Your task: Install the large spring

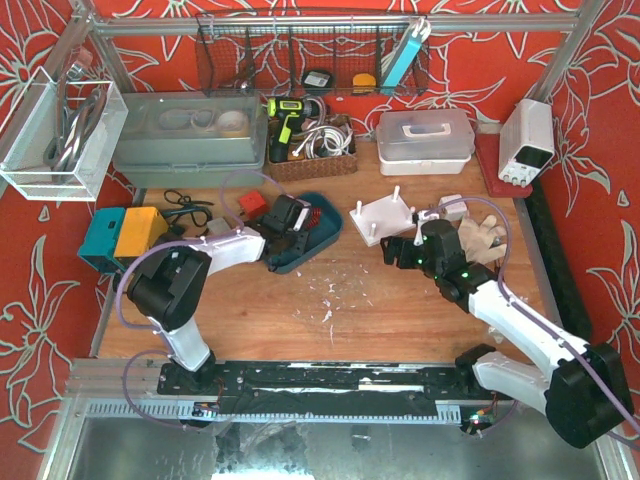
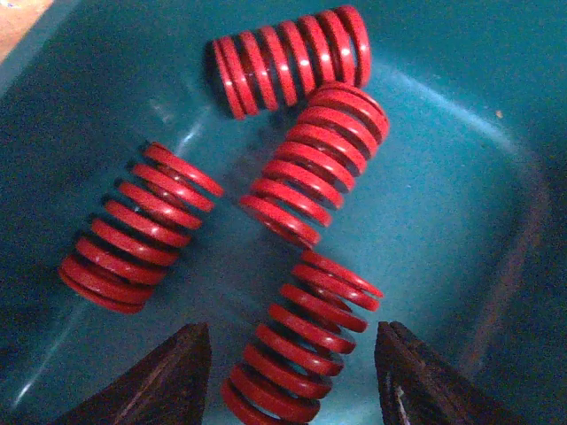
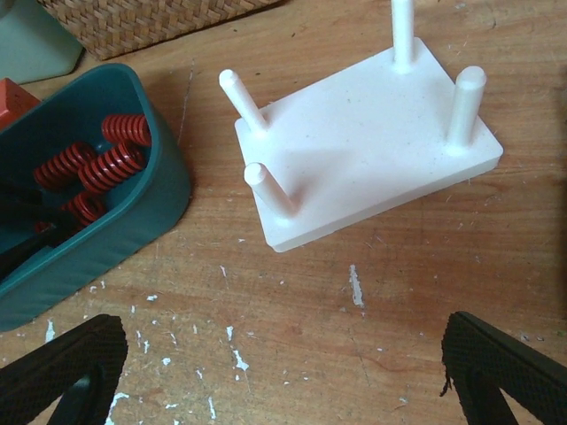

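Several red coil springs lie in a teal tray (image 2: 461, 177). In the left wrist view my left gripper (image 2: 292, 372) is open, its jaws on either side of the nearest red spring (image 2: 301, 350) without touching it. Other springs (image 2: 319, 164) lie beyond it. From above the left gripper (image 1: 292, 222) sits inside the tray (image 1: 322, 240). The white peg plate (image 3: 368, 146) with several upright pegs stands on the table; it also shows from above (image 1: 385, 217). My right gripper (image 3: 283, 372) is open and empty, just short of the plate.
A wicker basket (image 1: 310, 150) of tools, a grey bin (image 1: 185, 140), a white lidded box (image 1: 425, 135) and a power supply (image 1: 527, 140) stand at the back. Teal and yellow blocks (image 1: 125, 235) sit at the left. White flecks dot the wood.
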